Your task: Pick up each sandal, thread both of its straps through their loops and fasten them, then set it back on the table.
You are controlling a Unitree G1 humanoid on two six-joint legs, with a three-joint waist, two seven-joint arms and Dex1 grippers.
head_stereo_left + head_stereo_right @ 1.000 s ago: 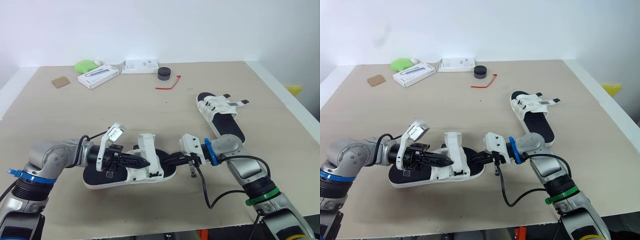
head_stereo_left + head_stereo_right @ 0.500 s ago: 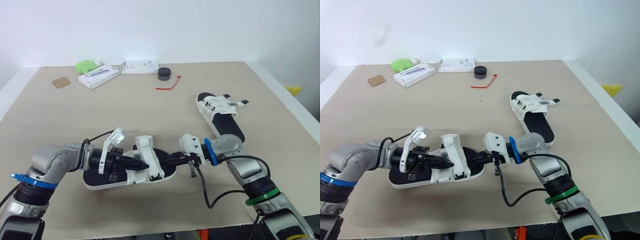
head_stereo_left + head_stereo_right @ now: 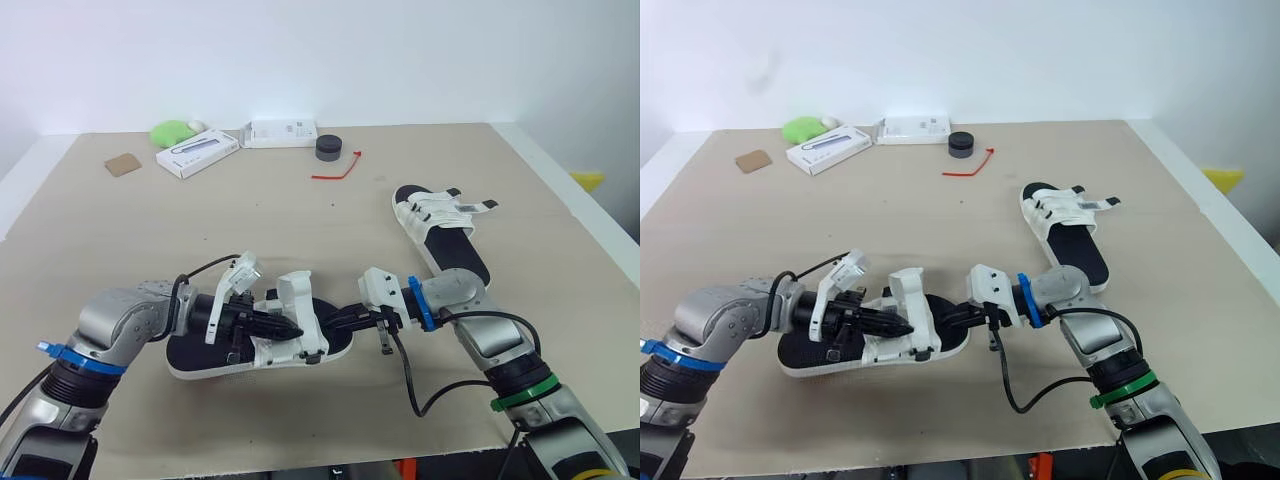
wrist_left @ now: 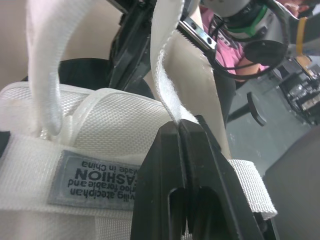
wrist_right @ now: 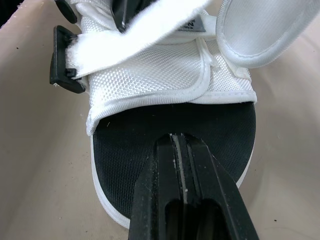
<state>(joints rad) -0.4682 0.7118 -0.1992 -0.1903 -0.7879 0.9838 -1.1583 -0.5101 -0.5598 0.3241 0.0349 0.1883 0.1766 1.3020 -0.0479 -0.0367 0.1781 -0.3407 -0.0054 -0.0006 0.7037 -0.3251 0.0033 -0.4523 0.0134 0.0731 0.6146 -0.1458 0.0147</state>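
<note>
Left gripper [image 4: 177,125]: closed tight, pinching a white strap [image 4: 165,55].
Right gripper [image 5: 180,137]: closed, its tips down on a black footbed [image 5: 120,145].
Near sandal [image 3: 200,358]: lies flat on the counter [image 3: 150,230] between the two grippers. The strap and the footbed belong to it, and its straps stand up loose.
Other sandal [image 3: 450,245]: lies on the counter too, farther back on the right, well apart.
Far edge: two white boxes [image 3: 197,152], a small black round thing [image 3: 327,148], and a red tie [image 3: 337,170] near it.

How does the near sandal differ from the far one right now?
The near sandal has a strap raised, pinched by the left gripper; the far sandal has straps lying flat. The near one lies crosswise; the far one angles away. Both are white with black footbeds.
</note>
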